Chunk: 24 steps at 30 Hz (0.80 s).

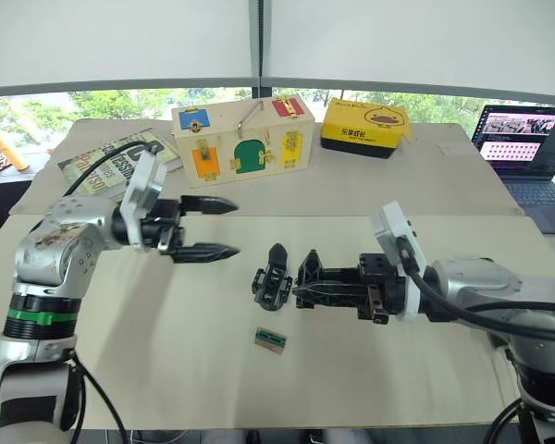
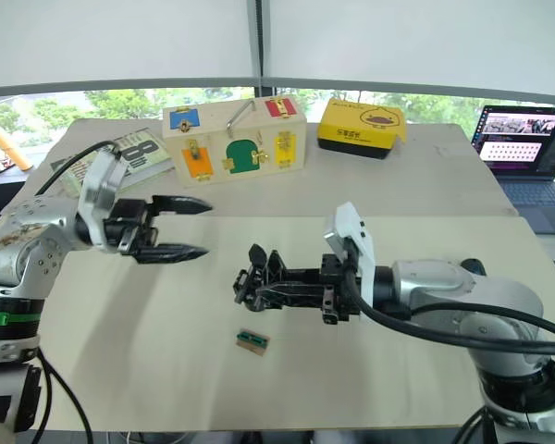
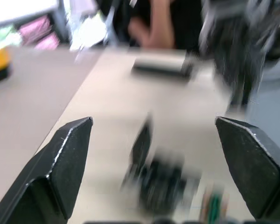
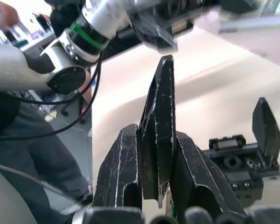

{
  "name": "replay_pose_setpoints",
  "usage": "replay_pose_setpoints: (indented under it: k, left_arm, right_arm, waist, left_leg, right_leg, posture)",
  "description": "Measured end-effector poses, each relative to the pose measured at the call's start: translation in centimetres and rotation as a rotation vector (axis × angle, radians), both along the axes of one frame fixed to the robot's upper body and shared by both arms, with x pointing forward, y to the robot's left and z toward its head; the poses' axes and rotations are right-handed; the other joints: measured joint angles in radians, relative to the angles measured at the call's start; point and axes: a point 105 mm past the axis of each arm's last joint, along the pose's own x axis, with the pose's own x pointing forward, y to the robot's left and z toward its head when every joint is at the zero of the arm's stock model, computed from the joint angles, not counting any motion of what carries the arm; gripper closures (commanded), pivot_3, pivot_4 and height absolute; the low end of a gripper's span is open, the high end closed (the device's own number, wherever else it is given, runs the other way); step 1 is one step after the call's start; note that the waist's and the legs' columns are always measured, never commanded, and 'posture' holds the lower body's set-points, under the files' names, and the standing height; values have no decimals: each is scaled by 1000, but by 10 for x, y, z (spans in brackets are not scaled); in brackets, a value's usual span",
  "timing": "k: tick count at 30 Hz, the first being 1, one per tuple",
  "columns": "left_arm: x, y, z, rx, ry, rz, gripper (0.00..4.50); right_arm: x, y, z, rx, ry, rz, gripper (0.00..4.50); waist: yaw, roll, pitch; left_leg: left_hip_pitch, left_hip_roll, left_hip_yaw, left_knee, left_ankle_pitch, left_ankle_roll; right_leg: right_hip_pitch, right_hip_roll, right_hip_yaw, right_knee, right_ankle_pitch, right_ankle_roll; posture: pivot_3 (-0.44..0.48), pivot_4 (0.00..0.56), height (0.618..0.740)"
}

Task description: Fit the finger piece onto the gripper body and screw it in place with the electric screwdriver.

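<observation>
Right gripper (image 1: 307, 291) clenched on the finger piece (image 4: 159, 126) — beside the gripper body (image 1: 272, 278); left gripper (image 1: 224, 228) released.

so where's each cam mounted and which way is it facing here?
Left eye: head, looking down over the table; both arms, gripper body between them.
Right eye: same head, same scene; left gripper open.
Left wrist: along its own fingers toward the blurred gripper body.
Right wrist: along the right gripper, shut on the finger piece.
Shared: gripper body beside that piece.
</observation>
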Motion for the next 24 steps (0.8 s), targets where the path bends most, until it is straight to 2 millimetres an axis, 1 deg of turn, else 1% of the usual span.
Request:
replay_pose_setpoints:
  k: [1, 2, 3, 5, 7, 10, 12, 13, 16, 20, 24]
  left_arm:
    - [1, 6, -10, 30, -7, 8, 0]
    - [1, 13, -25, 64, -3, 14, 0]
    - [1, 16, -36, 78, 10, 14, 0]
    - [0, 13, -55, 77, 21, -4, 0]
    - [1, 7, -66, 85, 13, -22, 0]
    - [3, -2, -86, 90, 19, -40, 0]
    - [8, -12, -94, 68, 21, -37, 0]
    - [11, -21, -101, 56, 30, -46, 0]
    - [15, -37, -113, 61, 36, -69, 0]
    - [24, -54, -119, 74, 22, -79, 0]
    - [27, -67, -125, 54, 41, -80, 0]
  right_arm:
    - [1, -2, -3, -11, -17, -11, 4060]
    - [4, -5, -9, -28, -37, -30, 4060]
    - [6, -7, -12, -34, -50, -40, 4061]
    - [11, -9, -14, 1, -96, -53, 4061]
    - [15, -11, -13, 22, -152, -63, 4061]
    - [19, -17, -23, -1, -181, -83, 4061]
    - [19, -17, -28, 10, -187, -72, 4061]
    - [17, -16, -30, 15, -201, -55, 4061]
    - [16, -15, -32, 14, -224, -32, 4062]
    - [13, -13, -34, 13, -218, -4, 4064]
    - [11, -12, -37, 9, -201, 8, 4064]
  waist:
    - [1, 0, 0]
    - [3, 0, 0]
    - [4, 0, 0]
    - [11, -1, 0]
    - [13, -1, 0]
    - [15, -1, 0]
    - [16, -1, 0]
    - [17, -1, 0]
    - [16, -1, 0]
    - [16, -1, 0]
    - [17, -1, 0]
  left_leg:
    - [0, 0, 0, 0, 0, 0]
    - [-1, 0, 0, 0, 0, 0]
    - [-1, 0, 0, 1, 0, 0]
    - [-3, 0, 0, 3, 0, 0]
    - [-4, 0, -1, 3, 0, 0]
    - [-4, 0, 0, 3, 0, 0]
    - [-5, 0, 0, 4, 0, 0]
    - [-7, 0, 0, 7, 0, 0]
    - [-10, 0, -1, 10, 0, 0]
    - [-11, 1, -5, 13, 0, 0]
    - [-12, 1, -9, 14, 0, 1]
  right_leg:
    - [0, 0, 0, 0, 0, 0]
    - [0, -1, 0, 0, 0, 0]
    - [0, -1, 0, 0, 0, 0]
    - [0, -1, -1, 0, 0, 0]
    - [0, -1, -2, 0, 0, 1]
    - [0, -1, -4, 1, 0, 0]
    - [0, -1, -6, 0, 0, 0]
    - [0, -1, -7, 1, 0, 0]
    - [0, -1, -9, 1, 1, 0]
    - [0, -1, -10, 1, 1, 0]
    - [0, -1, -10, 2, 1, -1]
  posture:
    - [0, 150, 740]
    - [0, 150, 740]
    - [0, 150, 740]
    - [0, 150, 740]
    - [0, 150, 740]
    - [0, 150, 740]
    - [0, 150, 740]
    - [0, 150, 740]
    - [0, 150, 740]
    - [0, 150, 740]
    - [0, 150, 740]
